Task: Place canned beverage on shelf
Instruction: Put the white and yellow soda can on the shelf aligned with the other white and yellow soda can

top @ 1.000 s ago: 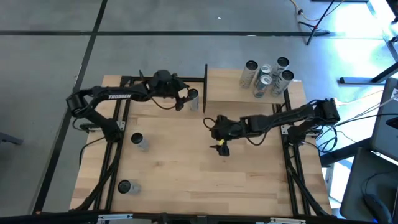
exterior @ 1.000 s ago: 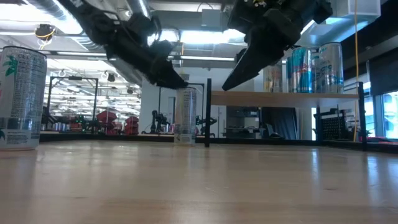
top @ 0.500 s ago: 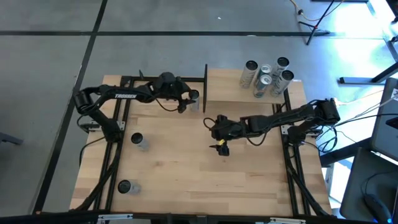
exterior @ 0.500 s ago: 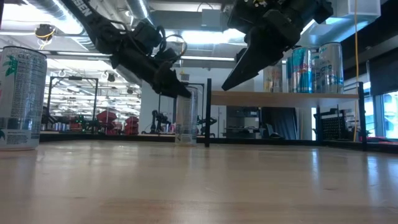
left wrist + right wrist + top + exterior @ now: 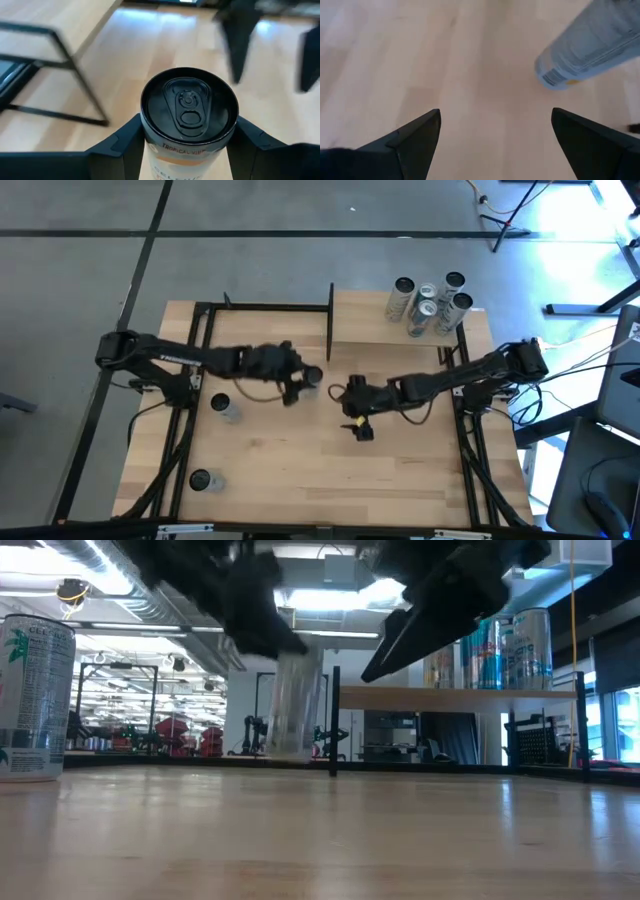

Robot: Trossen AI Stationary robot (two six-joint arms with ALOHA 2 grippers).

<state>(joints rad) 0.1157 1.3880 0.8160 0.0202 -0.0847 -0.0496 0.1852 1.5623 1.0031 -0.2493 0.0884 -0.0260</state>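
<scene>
My left gripper (image 5: 303,380) is shut on a pale beverage can (image 5: 189,107) with a black top, near the middle of the table. The can also shows in the low view (image 5: 290,705). My right gripper (image 5: 357,420) is open and empty, just to the can's right. The can appears beyond its fingers in the right wrist view (image 5: 587,47). The shelf (image 5: 365,315), a raised light-wood board on black posts, stands at the table's far right and carries several cans (image 5: 430,305). My left gripper pinches the can's side wall just under the top rim (image 5: 146,144), one finger (image 5: 117,150) on each side. The fingers come slanting down from the table's left. The can stands upright, its bottom (image 5: 285,752) lifted a little clear of the table.
Two more cans stand on the table's left part, one (image 5: 222,406) by the left arm and one (image 5: 200,479) near the front edge. A black shelf post (image 5: 330,320) rises at the shelf's left end. Bare tabletop lies in front of the grippers.
My left gripper has taken hold of the can that stood by the shelf's left post. It has carried the can toward the table's near edge and middle. The can stays upright and is now lifted off the table.
</scene>
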